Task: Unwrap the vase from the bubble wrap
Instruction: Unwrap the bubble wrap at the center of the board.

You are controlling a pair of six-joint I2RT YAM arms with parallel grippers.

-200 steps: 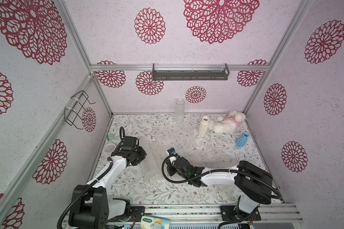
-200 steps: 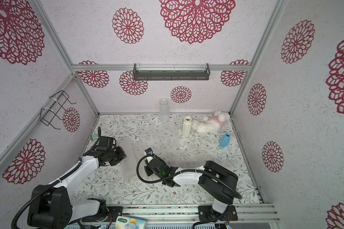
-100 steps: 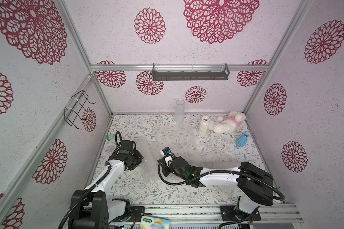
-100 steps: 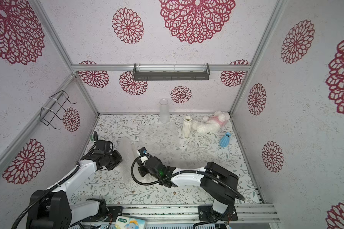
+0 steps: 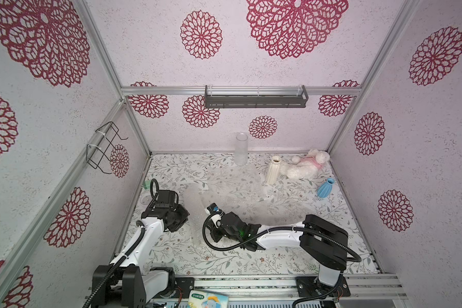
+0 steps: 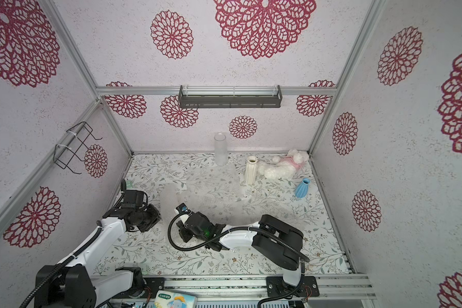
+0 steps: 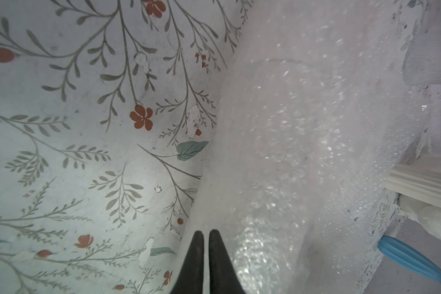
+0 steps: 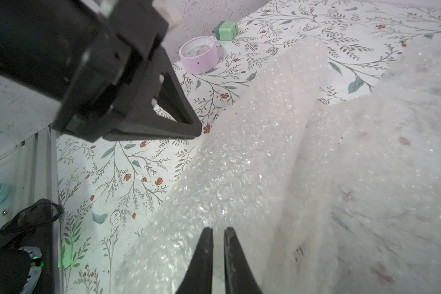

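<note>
The left jaws and the right jaws are nearly clenched; whether they pinch a fold, I cannot tell. The bubble wrap (image 5: 232, 189) lies mid bench (image 5: 176, 250), its rolled left edge between them. A hard pull could tear it, or drag over whatever is rolled inside.

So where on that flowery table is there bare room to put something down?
Bare: the front strip of table along the metal rail, and the patch beside the blue vase, toward the front. Crowded: bubble wrap fills the middle.
</note>
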